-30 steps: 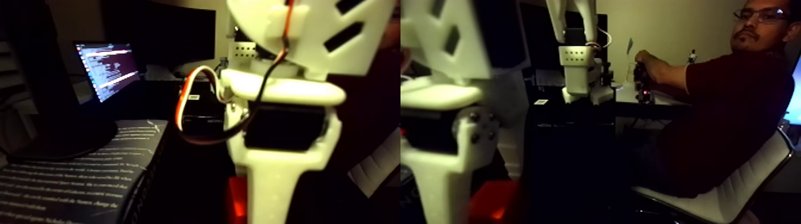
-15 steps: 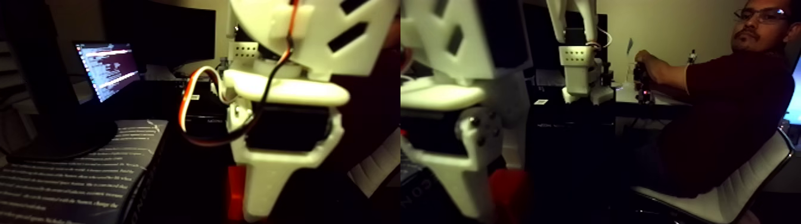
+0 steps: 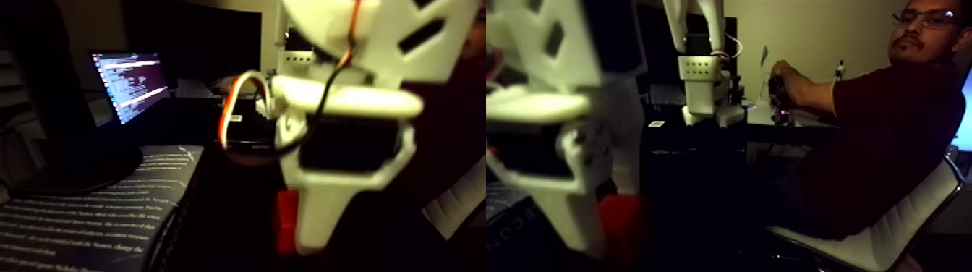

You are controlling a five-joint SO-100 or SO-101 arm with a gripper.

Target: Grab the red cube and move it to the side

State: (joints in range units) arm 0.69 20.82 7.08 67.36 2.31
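Observation:
My white gripper (image 3: 298, 240) hangs blurred and very close to the camera in the fixed view, which holds two side-by-side halves. One broad white finger (image 3: 318, 217) points down. The red cube (image 3: 286, 221) sits pressed against that finger's left side in the left half. In the right half the red cube (image 3: 623, 221) shows to the right of the finger (image 3: 578, 228). The cube's underside is off the dark surface, so the gripper is shut on it. The second finger is hidden behind the cube and the first finger.
A lit laptop screen (image 3: 130, 83) and a dark monitor foot (image 3: 72, 166) stand at the left on a sheet printed with text (image 3: 87, 217). At the right a seated person's hand (image 3: 785, 76) holds a small dark device, and another white arm (image 3: 705, 87) stands to the left of the hand; a white chair (image 3: 882, 239) is below.
The gripper has risen and tilted, and the red cube has come up with it off the surface. The person and the other arm have stayed put.

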